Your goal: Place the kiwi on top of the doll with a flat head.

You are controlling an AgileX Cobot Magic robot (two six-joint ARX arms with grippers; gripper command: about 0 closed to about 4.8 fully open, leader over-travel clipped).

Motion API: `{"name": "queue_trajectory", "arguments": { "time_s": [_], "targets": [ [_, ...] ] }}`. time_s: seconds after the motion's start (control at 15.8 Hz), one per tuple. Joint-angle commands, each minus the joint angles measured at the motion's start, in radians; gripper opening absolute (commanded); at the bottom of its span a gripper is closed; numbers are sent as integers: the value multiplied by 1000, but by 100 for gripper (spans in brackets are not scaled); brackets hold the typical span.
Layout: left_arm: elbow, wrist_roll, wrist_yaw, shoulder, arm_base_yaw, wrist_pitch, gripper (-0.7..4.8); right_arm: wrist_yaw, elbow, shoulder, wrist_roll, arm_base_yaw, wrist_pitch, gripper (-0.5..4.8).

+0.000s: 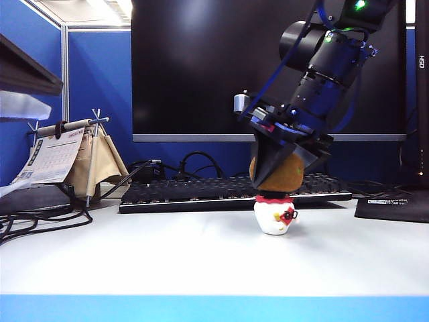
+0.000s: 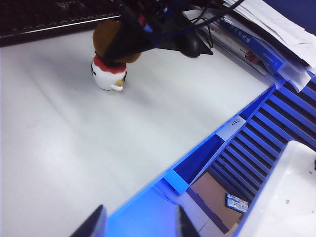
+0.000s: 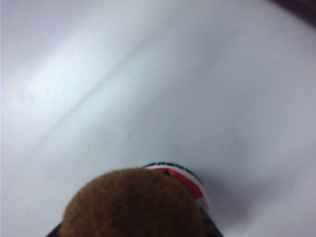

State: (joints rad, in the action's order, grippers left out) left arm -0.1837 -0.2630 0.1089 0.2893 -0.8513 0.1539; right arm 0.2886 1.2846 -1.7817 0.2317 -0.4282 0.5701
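Note:
The kiwi (image 1: 288,180), brown and fuzzy, is directly over the doll with a flat head (image 1: 273,216), a small white figurine with a red rim standing on the white table. The kiwi's underside meets the doll's black top with no visible gap. My right gripper (image 1: 285,171) reaches down from the upper right and is shut on the kiwi, a black finger on each side. In the right wrist view the kiwi (image 3: 133,205) hides most of the doll (image 3: 190,180). The left wrist view shows the kiwi (image 2: 104,37) and the doll (image 2: 106,76) far off. My left gripper (image 2: 138,228) is open and empty over the table's blue edge.
A black keyboard (image 1: 221,191) lies just behind the doll, with a dark monitor (image 1: 268,67) behind it. A desk calendar on a stand (image 1: 60,157) and cables sit at the left. A black pad (image 1: 395,204) lies at the right. Stacked papers (image 2: 266,34) are nearby.

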Motion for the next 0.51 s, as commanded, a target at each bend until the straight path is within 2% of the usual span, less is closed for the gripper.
{"name": "queue_trajectory", "arguments": {
  "time_s": [0.06,0.25,0.38,0.51],
  "targets": [
    [-3,1,0,0,-2,-8,185,9,-7,-9,0,-7,-1,264],
    [-3,1,0,0,-2,-8,185,9,-7,-9,0,-7,2,266],
    [-3,2,0,0,-2,-9,185,10,-7,-9,-1,-7,3,339],
    [-3,2,0,0,-2,-9,185,9,-7,-9,-1,-7,9,389]
  ]
}}
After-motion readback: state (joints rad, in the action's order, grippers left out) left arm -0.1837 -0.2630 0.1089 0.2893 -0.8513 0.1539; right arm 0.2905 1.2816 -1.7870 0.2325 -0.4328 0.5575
